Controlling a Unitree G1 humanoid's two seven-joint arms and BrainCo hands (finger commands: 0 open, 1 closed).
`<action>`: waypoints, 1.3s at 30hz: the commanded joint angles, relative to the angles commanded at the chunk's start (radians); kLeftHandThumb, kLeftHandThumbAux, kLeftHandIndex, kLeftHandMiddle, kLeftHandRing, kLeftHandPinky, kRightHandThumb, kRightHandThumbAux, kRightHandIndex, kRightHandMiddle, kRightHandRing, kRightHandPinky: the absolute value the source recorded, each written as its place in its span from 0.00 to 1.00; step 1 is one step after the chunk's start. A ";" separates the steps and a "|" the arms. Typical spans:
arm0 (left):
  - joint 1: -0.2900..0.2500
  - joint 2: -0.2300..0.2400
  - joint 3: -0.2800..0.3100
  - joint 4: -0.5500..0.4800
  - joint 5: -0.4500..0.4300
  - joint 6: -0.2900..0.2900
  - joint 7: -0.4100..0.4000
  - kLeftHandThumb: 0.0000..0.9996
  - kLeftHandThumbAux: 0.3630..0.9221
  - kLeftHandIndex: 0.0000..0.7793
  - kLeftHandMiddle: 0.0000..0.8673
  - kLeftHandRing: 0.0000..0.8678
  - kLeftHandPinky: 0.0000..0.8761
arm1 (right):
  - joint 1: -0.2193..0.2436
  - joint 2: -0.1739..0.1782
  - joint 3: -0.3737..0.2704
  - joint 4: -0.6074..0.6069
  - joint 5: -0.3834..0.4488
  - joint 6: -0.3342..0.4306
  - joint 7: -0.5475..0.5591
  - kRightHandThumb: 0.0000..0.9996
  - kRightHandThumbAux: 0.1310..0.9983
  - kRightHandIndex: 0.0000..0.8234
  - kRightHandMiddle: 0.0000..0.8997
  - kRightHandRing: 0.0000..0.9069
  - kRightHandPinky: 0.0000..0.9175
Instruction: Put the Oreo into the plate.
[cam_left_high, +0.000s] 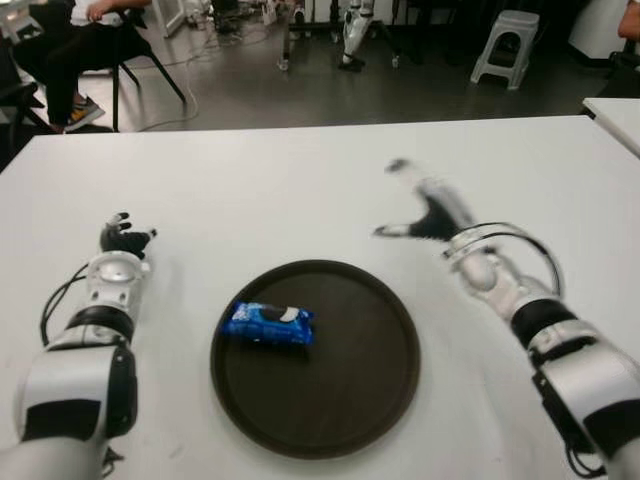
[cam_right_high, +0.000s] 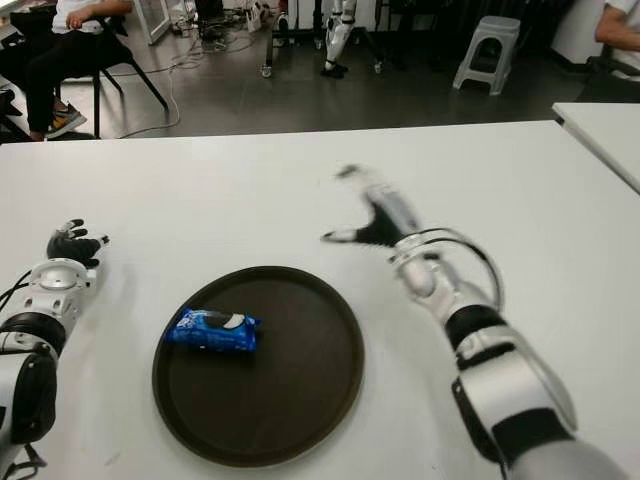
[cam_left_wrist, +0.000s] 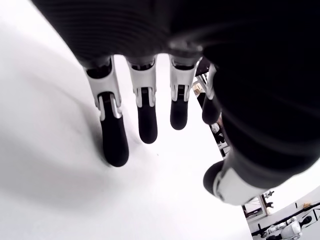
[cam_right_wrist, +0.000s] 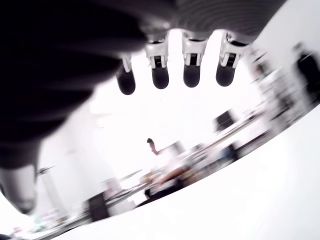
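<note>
1. The Oreo (cam_left_high: 267, 324) lies flat inside the plate (cam_left_high: 380, 400), near its left rim, so the task looks done
2. The right hand (cam_left_high: 428, 212) is above the table (cam_left_high: 300, 190) beyond the plate, fingers spread and holding nothing, well apart from the Oreo
3. The left hand (cam_left_high: 125, 240) shows left of the plate, fingers relaxed and empty

You have bare tabletop (cam_left_high: 300, 180) across the whole far half and at both sides. The plate (cam_left_high: 360, 400) fills the near centre, with the Oreo (cam_left_high: 267, 324) lying in its left part. Your right hand (cam_left_high: 432, 212), fingers spread, hangs beyond the plate's far right rim; your left hand (cam_left_high: 123, 240) shows well left of it.
</note>
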 joint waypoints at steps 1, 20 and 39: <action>0.000 0.001 0.000 0.000 0.000 0.000 -0.001 0.34 0.67 0.16 0.17 0.19 0.22 | 0.000 -0.002 -0.004 0.009 0.002 0.021 -0.011 0.08 0.59 0.00 0.00 0.00 0.00; 0.012 0.009 0.012 0.001 -0.007 -0.013 -0.010 0.37 0.68 0.17 0.17 0.19 0.19 | 0.039 -0.010 -0.243 0.050 0.219 0.236 0.015 0.15 0.67 0.00 0.01 0.02 0.04; 0.012 0.015 0.026 -0.005 -0.011 -0.029 -0.022 0.40 0.71 0.14 0.17 0.18 0.16 | 0.019 0.056 -0.602 0.038 0.573 0.170 0.316 0.61 0.66 0.46 0.19 0.15 0.13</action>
